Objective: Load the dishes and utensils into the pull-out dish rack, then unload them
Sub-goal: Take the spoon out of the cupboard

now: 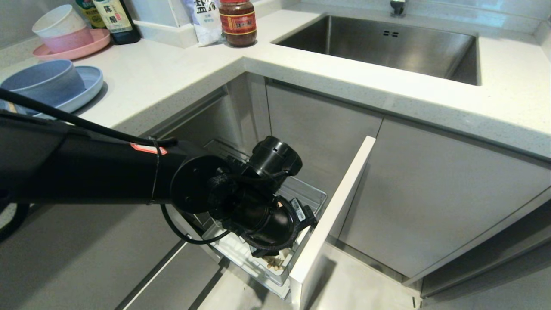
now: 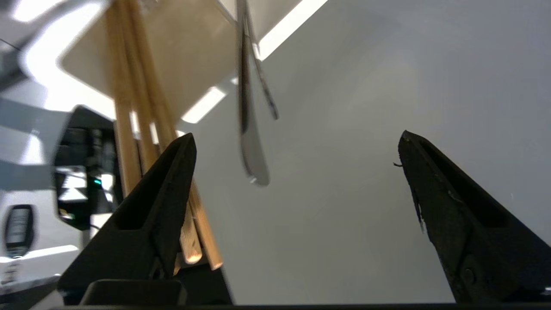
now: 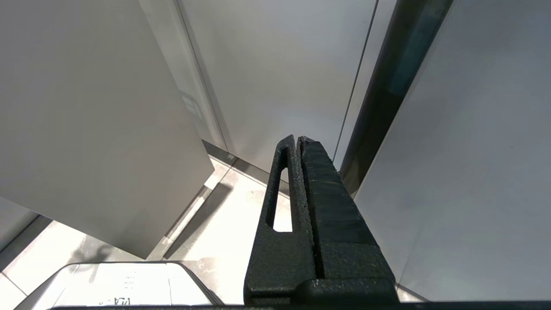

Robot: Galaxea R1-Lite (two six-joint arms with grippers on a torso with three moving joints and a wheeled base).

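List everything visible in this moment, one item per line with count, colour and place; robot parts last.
bowl: 1, blue-grey, on the plate
plate: 1, light blue, left counter
pink plate: 1, back left
stacked bowls: 2, white in pink
bottles: 2, dark
jar: 1, red-brown
sink: 1, steel
dish rack: 1, chrome, pulled out
utensil cup: 1, white
chopsticks: wooden, in cup
metal utensils: 2, silver, in cup
left gripper: open, over cup
right gripper: shut, parked low
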